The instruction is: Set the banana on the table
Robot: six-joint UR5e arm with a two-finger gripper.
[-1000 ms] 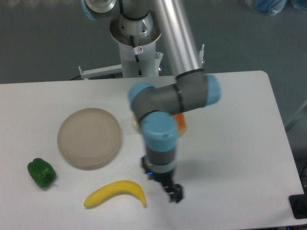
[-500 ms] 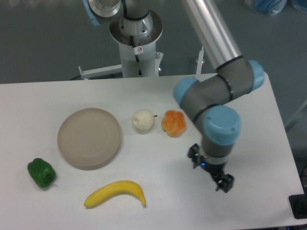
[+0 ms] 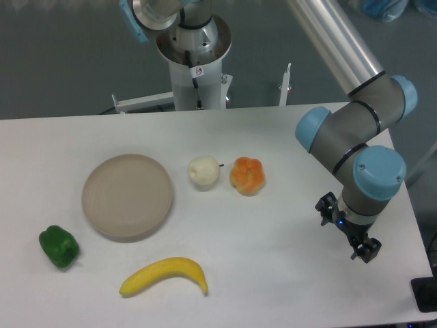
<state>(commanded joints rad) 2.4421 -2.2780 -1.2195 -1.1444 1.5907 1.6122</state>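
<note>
The banana (image 3: 165, 275) is noted lying flat on the white counter (image 3: 287, 273), near the front edge and left of centre, with nothing on or against it. Its long axis is seen to run roughly left to right, the ends dipping toward the front edge and the middle arched away from it. The round plate (image 3: 128, 197) is placed just behind it and a little to its left, apart from it; a green pepper (image 3: 59, 247) is found further left, and a pale round fruit (image 3: 204, 171) and a lobed orange fruit (image 3: 247, 175) are set behind it toward the middle of the counter. The gripper (image 3: 360, 244) is located well apart from the banana, far over toward the right edge of the counter and at about the same depth, so that the banana lies across the counter from it toward the pepper side. Nothing is held in the gripper; its fingers are spread wide open beneath the wrist. The banana is judged to be already resting on the counter as the task requires, off the plate, and no further carry is considered to be called for.
</note>
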